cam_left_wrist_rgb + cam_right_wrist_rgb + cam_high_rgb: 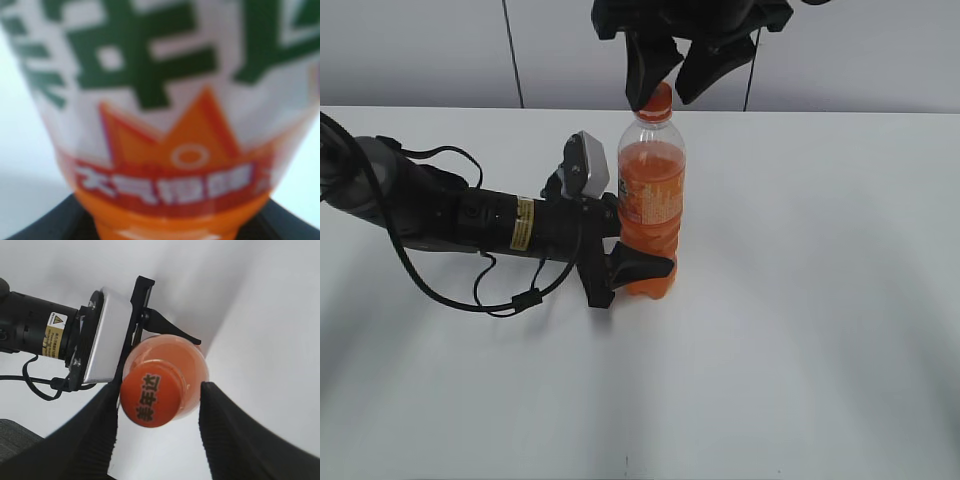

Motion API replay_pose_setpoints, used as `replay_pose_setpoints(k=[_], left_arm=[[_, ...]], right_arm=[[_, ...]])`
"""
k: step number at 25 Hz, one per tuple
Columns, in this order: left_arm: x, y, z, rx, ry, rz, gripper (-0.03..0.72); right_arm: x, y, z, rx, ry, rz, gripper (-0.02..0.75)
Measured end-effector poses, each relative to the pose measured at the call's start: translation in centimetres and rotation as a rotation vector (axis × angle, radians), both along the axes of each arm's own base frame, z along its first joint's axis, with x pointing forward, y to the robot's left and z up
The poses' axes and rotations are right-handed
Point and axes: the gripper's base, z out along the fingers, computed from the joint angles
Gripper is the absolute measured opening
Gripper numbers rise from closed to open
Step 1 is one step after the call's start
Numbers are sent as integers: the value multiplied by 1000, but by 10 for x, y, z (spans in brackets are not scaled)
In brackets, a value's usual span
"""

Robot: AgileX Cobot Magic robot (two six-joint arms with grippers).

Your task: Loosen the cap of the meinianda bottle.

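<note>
The cap (pixel 151 399) sits on top of the meinianda bottle (pixel 651 205), which stands upright near the middle of the white desk (pixel 820 300). The right gripper (pixel 157 432) hangs over it from above, its fingers spread to either side of the cap with a clear gap on the right (on the left the finger looks near or touching; I cannot tell which). The left gripper (pixel 630 268) lies low along the desk and pinches the bottle's lower body, holding it steady. The likely trouble: the cap is off-centre between the right fingers, so closing may nudge the neck sideways and tip the bottle in the lower grip, or the pads may slip on the ribbed side when turning. The left arm stretches out flat from the left; the right arm points straight down
</note>
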Motion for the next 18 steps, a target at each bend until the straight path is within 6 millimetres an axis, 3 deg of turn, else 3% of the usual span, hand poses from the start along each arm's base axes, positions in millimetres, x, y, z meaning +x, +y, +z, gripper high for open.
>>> replay_pose_setpoints(k=[14, 18], left_arm=[[0, 0, 0, 0, 0, 0, 401], [0, 0, 0, -1, 0, -1, 401]], right_arm=[[-2, 2, 0, 19, 9, 25, 395], [-2, 2, 0, 20, 7, 36, 323]])
